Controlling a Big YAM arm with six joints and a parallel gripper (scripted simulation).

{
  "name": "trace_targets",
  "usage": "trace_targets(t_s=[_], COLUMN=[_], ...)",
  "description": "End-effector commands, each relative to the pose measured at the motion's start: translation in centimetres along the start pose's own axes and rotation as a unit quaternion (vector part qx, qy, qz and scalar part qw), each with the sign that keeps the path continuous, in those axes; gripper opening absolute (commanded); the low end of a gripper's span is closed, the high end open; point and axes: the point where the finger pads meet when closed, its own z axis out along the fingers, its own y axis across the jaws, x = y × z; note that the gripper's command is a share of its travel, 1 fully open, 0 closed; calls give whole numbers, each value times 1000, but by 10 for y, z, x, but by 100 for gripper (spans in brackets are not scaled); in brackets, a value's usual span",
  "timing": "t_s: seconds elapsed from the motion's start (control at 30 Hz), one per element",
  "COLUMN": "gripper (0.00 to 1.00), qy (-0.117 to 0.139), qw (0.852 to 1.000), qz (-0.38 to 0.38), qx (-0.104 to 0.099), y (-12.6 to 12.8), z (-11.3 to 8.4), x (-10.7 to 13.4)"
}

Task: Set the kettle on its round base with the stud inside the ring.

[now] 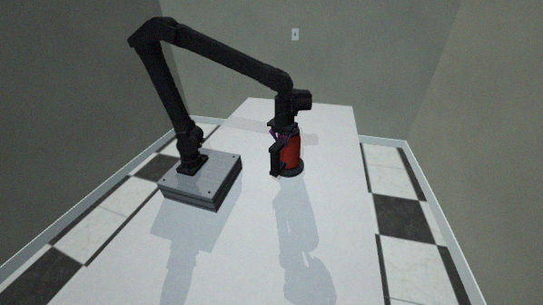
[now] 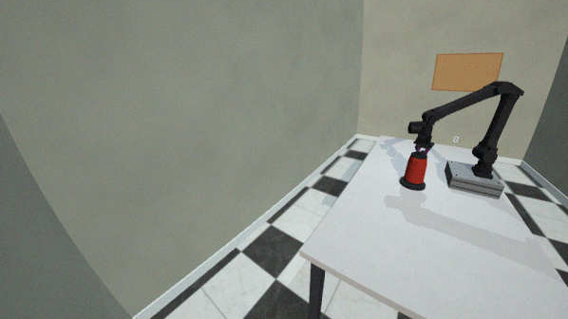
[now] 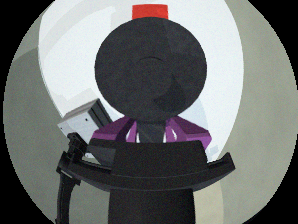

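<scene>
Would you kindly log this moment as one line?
claw: shut on kettle | kettle: upright over base | release: not yet done

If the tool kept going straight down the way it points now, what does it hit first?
The kettle. The tool points down and is already shut on the kettle's top; under that sits the round base, then the table. Which part it grips is unclear.
</scene>
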Motion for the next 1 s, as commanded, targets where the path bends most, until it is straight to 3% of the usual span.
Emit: trace_targets(t_s=[0.0,0.1,0.23,0.63,0.97], gripper=[0,0,0,0,0], qy=[-17,-11,-19,-18,-14], qw=[1000,1000,1000,1000,1000], qz=[-1,-1,-1,-1,-1], qx=[18,11,22,21,15], y=[-10,-6,-9,-9,-7], z=[-11,-4,-12,-13,-3], x=[-9,-6,-9,-8,-7])
